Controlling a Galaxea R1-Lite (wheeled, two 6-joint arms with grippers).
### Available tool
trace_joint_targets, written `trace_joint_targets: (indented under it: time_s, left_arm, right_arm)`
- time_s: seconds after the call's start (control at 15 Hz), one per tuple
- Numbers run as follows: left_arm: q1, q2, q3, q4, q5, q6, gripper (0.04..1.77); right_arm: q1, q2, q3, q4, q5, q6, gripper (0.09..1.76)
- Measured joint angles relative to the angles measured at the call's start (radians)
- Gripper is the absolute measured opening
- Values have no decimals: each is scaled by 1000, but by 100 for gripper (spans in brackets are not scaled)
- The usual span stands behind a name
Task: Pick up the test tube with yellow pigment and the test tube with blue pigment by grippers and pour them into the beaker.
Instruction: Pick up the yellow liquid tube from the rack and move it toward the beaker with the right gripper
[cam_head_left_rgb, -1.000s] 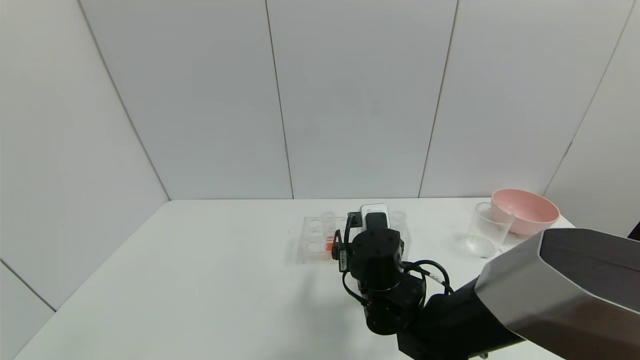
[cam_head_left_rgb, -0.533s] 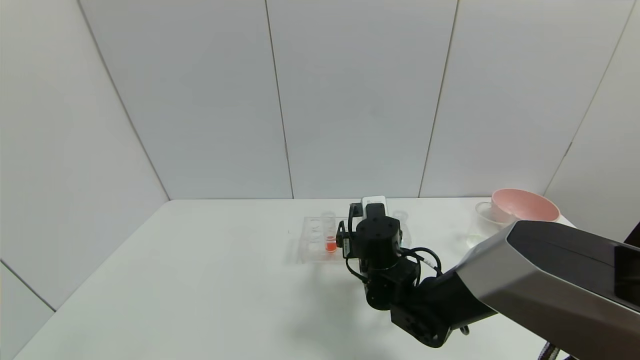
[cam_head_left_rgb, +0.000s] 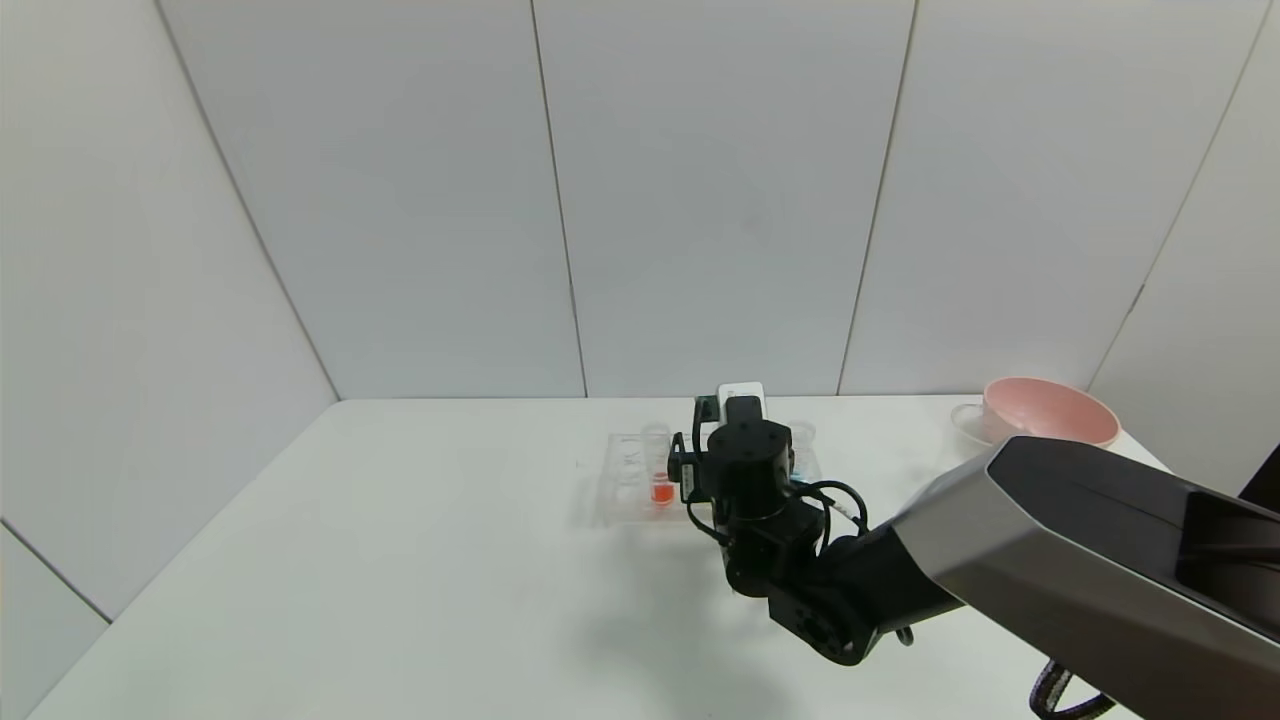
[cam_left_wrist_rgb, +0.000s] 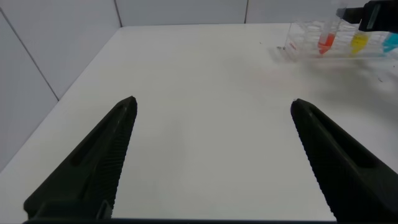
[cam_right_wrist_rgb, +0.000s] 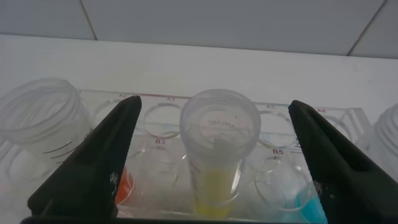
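Observation:
The test tube with yellow pigment (cam_right_wrist_rgb: 219, 149) stands upright in the clear rack (cam_right_wrist_rgb: 168, 106). My right gripper (cam_right_wrist_rgb: 214, 106) is open, with one finger on each side of it and not touching. The test tube with blue pigment (cam_right_wrist_rgb: 384, 140) stands two places to the side, with an orange-red tube (cam_right_wrist_rgb: 43, 124) on the other side. In the head view my right wrist (cam_head_left_rgb: 752, 468) hides the fingers and the yellow tube. The beaker (cam_head_left_rgb: 963, 416) shows only its rim at the far right. My left gripper (cam_left_wrist_rgb: 211, 102) is open and empty over bare table, far from the rack (cam_left_wrist_rgb: 305, 37).
A pink bowl (cam_head_left_rgb: 1050, 410) sits at the far right next to the beaker. My right arm's grey link (cam_head_left_rgb: 1090, 560) crosses the near right of the table. White walls close the table at the back and left.
My right arm has reached farther forward to the rack, and its grey link now covers most of the beaker. The rack and tubes have not moved.

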Motion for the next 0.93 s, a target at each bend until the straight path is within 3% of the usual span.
trace_joint_targets:
  time_s: [0.2,0.47,0.67,0.73,0.93]
  left_arm:
    - [0,0,0,0,0,0,176]
    - [0,0,0,0,0,0,176]
    - [0,0,0,0,0,0,176]
    - [0,0,0,0,0,0,176]
    - [0,0,0,0,0,0,176]
  right_arm:
    - [-6,14,-13,-2,0,0,171]
    - [-7,22,-16,10,0,0,109]
    - [-5,22,-16,12,0,0,77]
    - [-4,21,-15,13,0,0,56]
    - [-3,20,-14,7,0,-22,60]
